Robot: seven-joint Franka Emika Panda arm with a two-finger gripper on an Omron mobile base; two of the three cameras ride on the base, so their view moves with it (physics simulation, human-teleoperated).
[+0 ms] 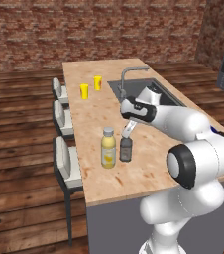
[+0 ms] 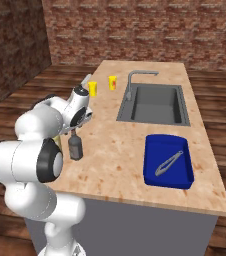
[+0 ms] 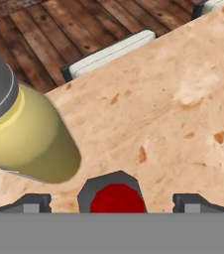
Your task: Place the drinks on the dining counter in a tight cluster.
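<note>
Standing upright on the light-wood worktop point(image 1: 148, 163), the dark bottle point(image 1: 126, 149) with the red cap sits just beside the stout yellow bottle point(image 1: 108, 148), the two close together but with a narrow gap between them, both toward the stool-side edge of the worktop and in its near half. The pincer point(image 1: 128, 130) hangs right above the dark bottle, its jaws spread wide and released; in the hand view the two dark fingertips point(image 3: 30, 203) stand well apart on either side of the red cap point(image 3: 117, 199), neither one touching it. The yellow bottle fills the left of that view, its grey cap cut off by the left edge.

Two small yellow cups point(image 1: 84, 91) stand side by side farther along the same edge, well apart from the bottles. The steel sink point(image 2: 155, 104) with its faucet point(image 2: 133, 81) is set into the worktop toward the opposite long edge. Near the front corner on that side, in the right base view, lies a blue tray point(image 2: 151, 170) with a pair of metal tongs point(image 2: 167, 163) inside it. Three pale stools point(image 1: 67, 163) line the edge next to the bottles, over a dark wood floor point(image 1: 20, 163).
</note>
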